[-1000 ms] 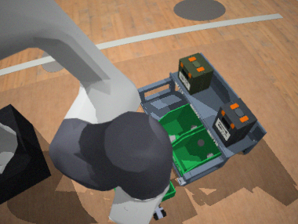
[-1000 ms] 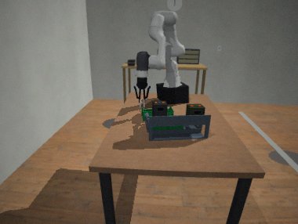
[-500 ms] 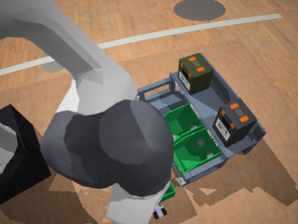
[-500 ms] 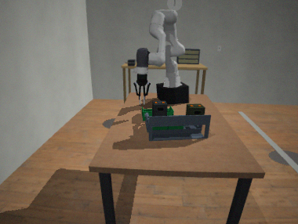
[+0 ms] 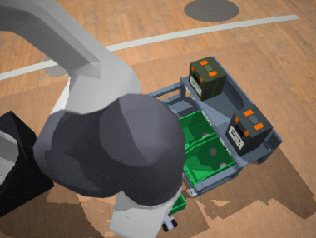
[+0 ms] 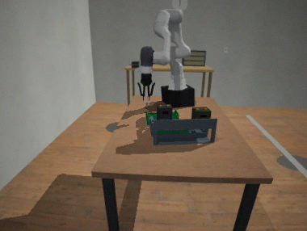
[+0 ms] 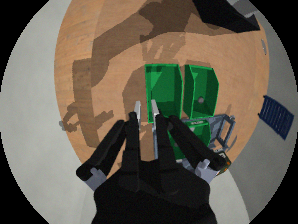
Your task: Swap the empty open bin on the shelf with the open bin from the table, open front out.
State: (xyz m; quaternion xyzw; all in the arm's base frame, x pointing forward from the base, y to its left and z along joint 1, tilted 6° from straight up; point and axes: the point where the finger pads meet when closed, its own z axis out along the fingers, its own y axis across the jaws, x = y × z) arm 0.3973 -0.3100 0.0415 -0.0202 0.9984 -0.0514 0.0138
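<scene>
A grey shelf point(image 5: 216, 125) stands on the table with two green open bins point(image 5: 204, 146) side by side in its lower level. It also shows in the exterior view point(image 6: 183, 131). A third green bin point(image 5: 180, 205) stands on the table beside the shelf, mostly hidden by my arm; the wrist view shows it from above point(image 7: 162, 90). My gripper point(image 7: 146, 106) hangs well above this bin's near wall, apart from it. Its fingers are spread open with nothing between them. From the side the gripper point(image 6: 146, 96) is clearly above the bin point(image 6: 153, 117). I cannot tell which bins hold parts.
Two dark boxes with orange marks point(image 5: 207, 76) point(image 5: 248, 129) sit on the shelf's upper board. My black base point(image 6: 178, 96) stands at the table's far end. A second table point(image 6: 170, 69) stands behind it. The table's left edge lies close to the bin.
</scene>
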